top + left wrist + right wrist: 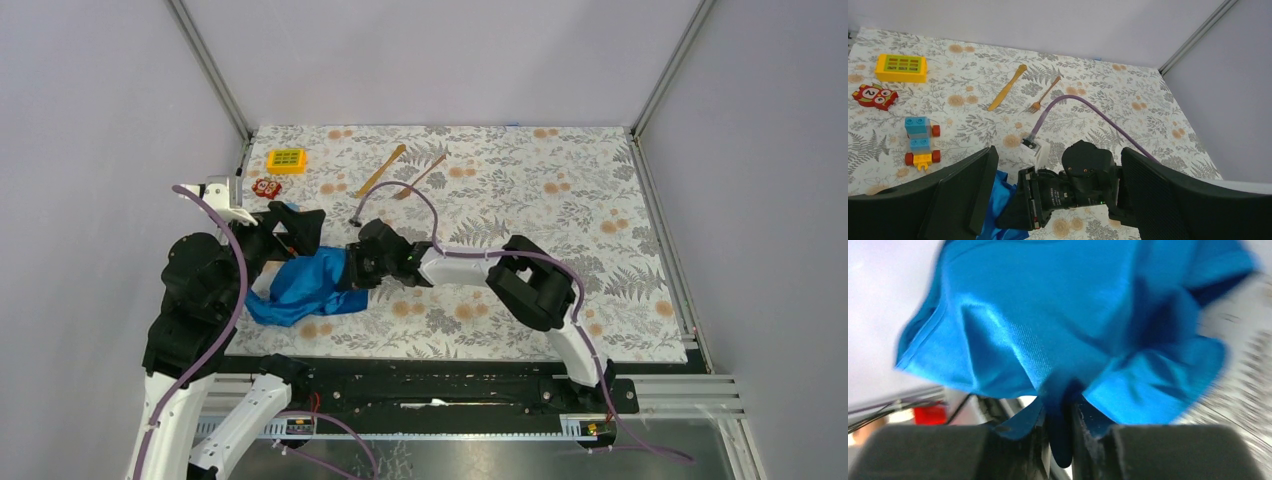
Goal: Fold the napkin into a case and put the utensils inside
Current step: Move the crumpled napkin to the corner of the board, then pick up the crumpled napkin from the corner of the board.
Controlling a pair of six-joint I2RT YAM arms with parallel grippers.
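The right claw (1060, 412) has its jaws nearly together, pinching a fold of the crumpled blue napkin (1048, 315) — in the top view the cloth bunches at its 9 o'clock, on the table's (600, 200) near-left part. The left claw (296, 228) gapes wide, holding nothing, at the napkin's 12 o'clock.
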